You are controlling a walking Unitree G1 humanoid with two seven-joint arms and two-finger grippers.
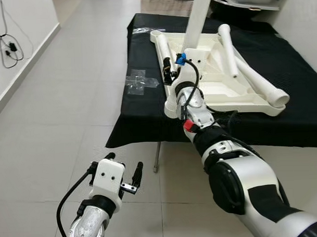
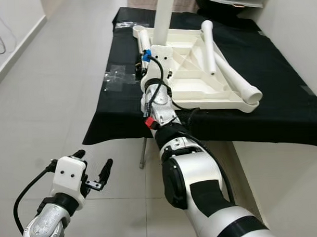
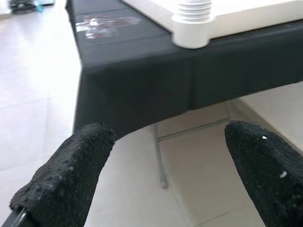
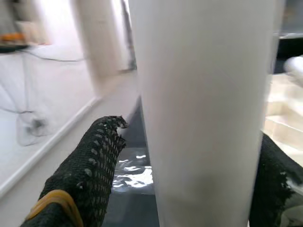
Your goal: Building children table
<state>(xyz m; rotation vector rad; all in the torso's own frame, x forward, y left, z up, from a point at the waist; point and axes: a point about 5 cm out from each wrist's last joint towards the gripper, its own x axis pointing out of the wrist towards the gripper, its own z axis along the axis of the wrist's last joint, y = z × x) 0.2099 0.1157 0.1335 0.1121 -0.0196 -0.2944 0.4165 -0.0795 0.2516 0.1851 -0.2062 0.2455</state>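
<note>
With the right gripper (image 4: pixel 189 189) clasping an upright white plastic leg (image 1: pixel 199 18) at twelve o'clock on the upturned white plastic tabletop (image 1: pixel 220 88), two loose white legs (image 1: pixel 228 48) lying across it remain unfitted, while the left gripper (image 1: pixel 124 171) hangs wide open at seven o'clock.

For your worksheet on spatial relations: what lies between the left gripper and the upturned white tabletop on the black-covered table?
In the left eye view, bare tiled floor and the black cloth's hanging edge separate the left gripper from the tabletop.

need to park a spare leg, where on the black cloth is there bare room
Bare black tablecloth lies right of the upturned white plastic tabletop, and a strip runs along its left edge below the clear plastic wrap. Crowded around the right gripper, beside the upright white leg.
</note>
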